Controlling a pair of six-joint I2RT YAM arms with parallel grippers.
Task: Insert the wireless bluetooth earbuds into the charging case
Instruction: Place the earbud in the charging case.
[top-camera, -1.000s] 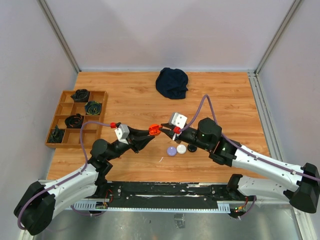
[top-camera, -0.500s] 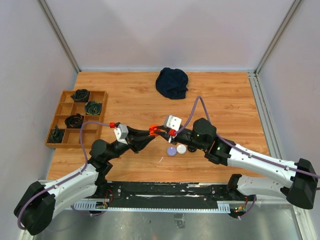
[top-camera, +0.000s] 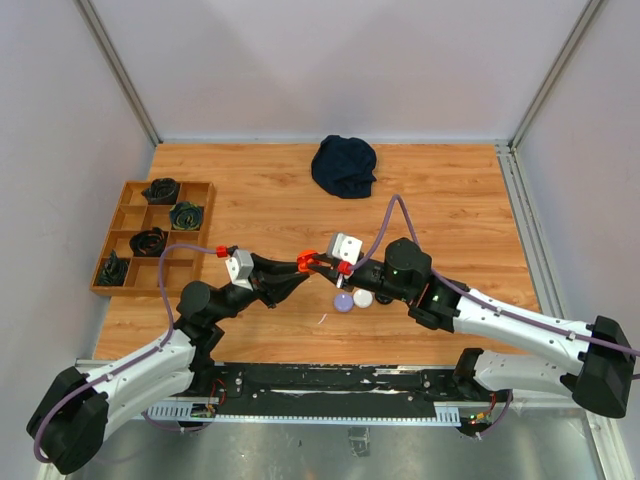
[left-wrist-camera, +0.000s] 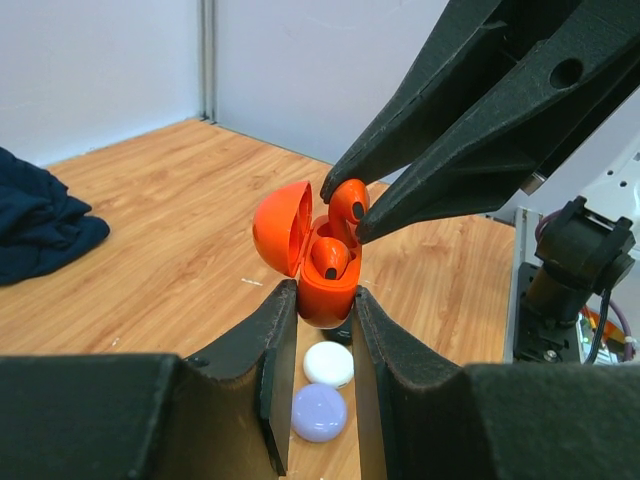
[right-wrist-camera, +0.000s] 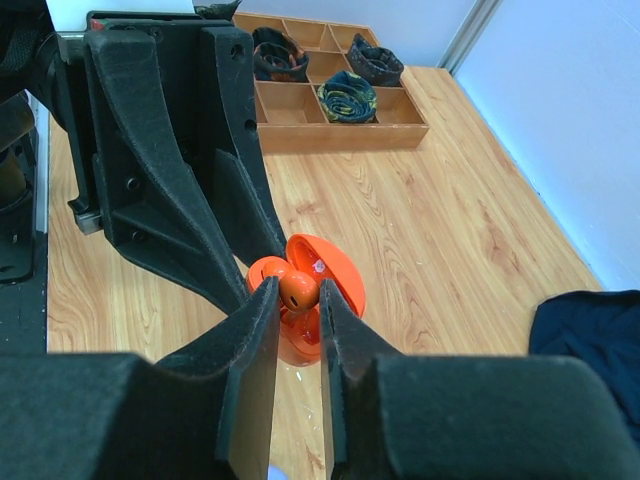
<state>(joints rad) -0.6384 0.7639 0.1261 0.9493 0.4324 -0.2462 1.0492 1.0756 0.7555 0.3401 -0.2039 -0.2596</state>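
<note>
An orange earbud (left-wrist-camera: 347, 205) is pinched between the tips of the right claw (right-wrist-camera: 298, 293), right at the mouth of the open orange charging case (left-wrist-camera: 322, 285). The left claw (left-wrist-camera: 322, 305) nips that case by its base and holds it upright off the desk (top-camera: 450, 200), with the lid swung back away from the right claw. A second orange earbud (left-wrist-camera: 330, 258) already sits in the case, just under the held one. Below the right claw a white round case (left-wrist-camera: 328, 364) and a lilac round case (left-wrist-camera: 319, 413) lie side by side. Well beyond both claws lies a dark blue cloth (top-camera: 344, 165). A wooden compartment tray (right-wrist-camera: 292, 100) holding rolled bands stands off behind the left claw.
</note>
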